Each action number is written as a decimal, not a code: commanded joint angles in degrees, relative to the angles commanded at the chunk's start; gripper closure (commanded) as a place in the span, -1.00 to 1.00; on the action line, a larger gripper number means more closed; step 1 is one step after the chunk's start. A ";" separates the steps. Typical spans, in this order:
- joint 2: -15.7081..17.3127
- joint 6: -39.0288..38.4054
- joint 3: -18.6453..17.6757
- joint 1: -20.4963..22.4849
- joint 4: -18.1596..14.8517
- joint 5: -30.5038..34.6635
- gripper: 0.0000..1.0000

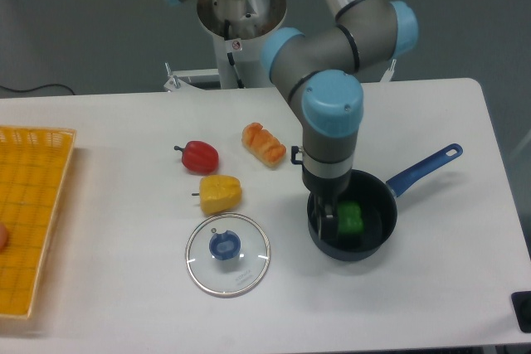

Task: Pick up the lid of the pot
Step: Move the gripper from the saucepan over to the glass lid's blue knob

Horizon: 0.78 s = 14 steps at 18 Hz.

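The pot lid (250,266), clear glass with a metal rim and a blue knob (224,244), lies flat, knob up, in the part of the tabletop (124,275) toward the near edge, left of centre as the camera sees it. Near it, toward the far edge, is a yellow pepper (219,194), with a red pepper (200,157) beyond that. An orange, lumpy food piece (264,145) lies farther toward the far edge and the right edge than the yellow pepper.

Well apart from the lid, on its right-edge side, stands a dark pan (383,209) with a green item (350,217) inside; its blue handle (424,169) points toward the far right corner. The gripper (327,220) points down over the pan's left part, apart from the lid. Whether its jaws are spread or together cannot be told from this angle.

A yellow-orange crate (37,205) stands along the left side, and a black object (523,303) sits by the near right corner.
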 joint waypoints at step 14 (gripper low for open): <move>0.35 -21.43 -2.55 -5.19 0.18 -0.09 -1.00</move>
